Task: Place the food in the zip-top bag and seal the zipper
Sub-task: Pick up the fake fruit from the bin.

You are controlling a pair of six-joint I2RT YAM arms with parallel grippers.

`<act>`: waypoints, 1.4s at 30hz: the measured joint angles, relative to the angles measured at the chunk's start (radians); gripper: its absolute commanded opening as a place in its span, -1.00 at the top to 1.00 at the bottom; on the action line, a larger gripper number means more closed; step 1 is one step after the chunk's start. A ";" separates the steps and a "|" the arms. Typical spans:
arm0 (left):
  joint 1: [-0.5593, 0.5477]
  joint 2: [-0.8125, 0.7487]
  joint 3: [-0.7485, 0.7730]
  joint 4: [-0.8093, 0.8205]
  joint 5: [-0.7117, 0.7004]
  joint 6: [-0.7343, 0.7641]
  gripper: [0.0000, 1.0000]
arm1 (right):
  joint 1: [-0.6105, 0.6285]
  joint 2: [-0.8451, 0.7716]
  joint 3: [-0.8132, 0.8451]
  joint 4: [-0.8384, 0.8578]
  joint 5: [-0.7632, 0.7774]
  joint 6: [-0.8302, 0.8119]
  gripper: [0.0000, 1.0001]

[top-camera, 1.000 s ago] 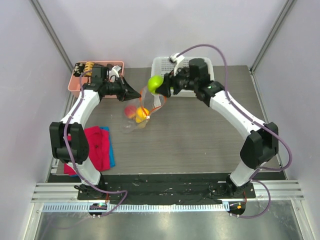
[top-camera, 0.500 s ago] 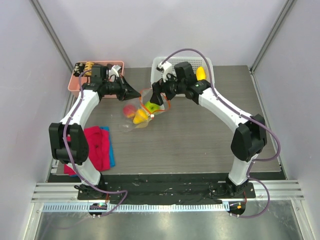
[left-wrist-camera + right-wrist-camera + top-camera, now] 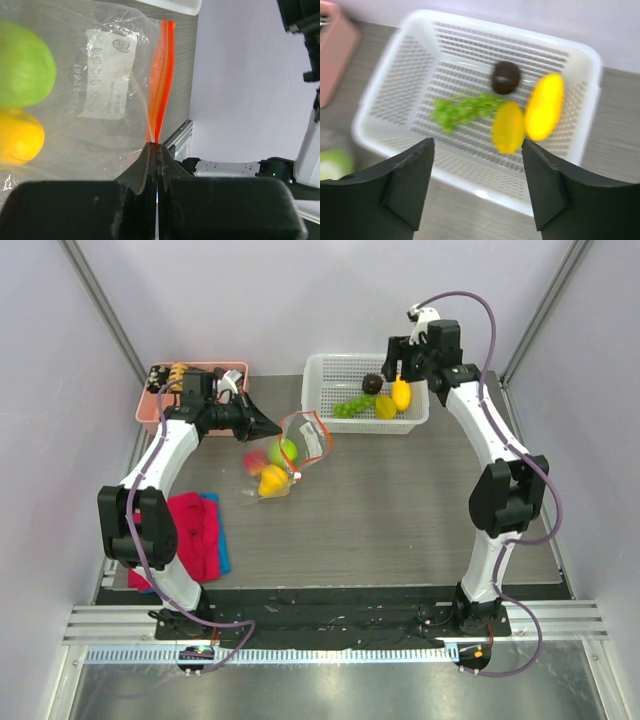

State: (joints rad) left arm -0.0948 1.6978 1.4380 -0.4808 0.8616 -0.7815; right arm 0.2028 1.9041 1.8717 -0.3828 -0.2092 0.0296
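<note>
Our left claw (image 3: 157, 148) is clenched on the end of the orange zipper (image 3: 163, 75), holding the bag (image 3: 305, 440) by its mouth, with a green apple (image 3: 22, 62) inside. Our right claw (image 3: 476, 150) hangs spread and empty above the basket (image 3: 410, 70), so it is the nearer arm. Plum (image 3: 506, 77), grapes (image 3: 462, 110), a lemon and a starfruit (image 3: 543, 106) lie below it, and the yellow fruits' long axes run crosswise to the line its fingers close along.
</note>
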 measured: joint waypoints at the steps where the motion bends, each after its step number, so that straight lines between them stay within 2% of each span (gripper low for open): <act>1: 0.000 0.000 0.000 0.001 0.000 0.000 0.99 | -0.012 0.027 0.013 0.000 0.043 -0.002 -0.39; 9: 0.000 0.000 0.000 0.001 0.000 0.001 1.00 | -0.014 0.285 0.132 -0.011 0.275 0.002 -0.29; 20: 0.000 0.000 0.000 -0.011 -0.002 0.027 1.00 | -0.016 0.491 0.255 0.021 0.407 0.026 -0.26; 26: 0.000 0.001 0.006 -0.033 -0.002 0.037 0.99 | -0.017 0.541 0.272 0.069 0.432 0.026 -0.34; 29: 0.000 0.002 0.014 -0.044 -0.002 0.045 0.99 | -0.017 0.570 0.290 0.085 0.435 0.027 -0.48; 31: 0.000 0.002 0.015 -0.048 -0.002 0.054 0.99 | -0.017 0.584 0.291 0.095 0.432 0.027 -0.47; 32: 0.000 0.002 0.015 -0.053 -0.002 0.058 0.99 | -0.017 0.591 0.291 0.101 0.431 0.027 -0.43; 35: 0.001 0.002 0.015 -0.064 -0.002 0.067 1.00 | -0.017 0.610 0.293 0.121 0.424 0.026 0.09; 37: 0.001 0.002 0.015 -0.071 -0.003 0.077 1.00 | -0.017 0.616 0.299 0.137 0.420 0.030 0.23; 38: 0.002 0.002 0.015 -0.072 -0.003 0.080 0.99 | -0.017 0.616 0.299 0.141 0.417 0.034 0.37; 42: 0.002 0.003 0.016 -0.079 -0.004 0.084 1.00 | -0.020 0.614 0.300 0.144 0.401 0.040 0.60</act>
State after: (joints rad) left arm -0.0929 1.7008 1.4544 -0.5598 0.8574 -0.6979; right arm 0.1825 2.5179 2.1715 -0.2386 0.1917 0.0700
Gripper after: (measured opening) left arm 0.012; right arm 0.616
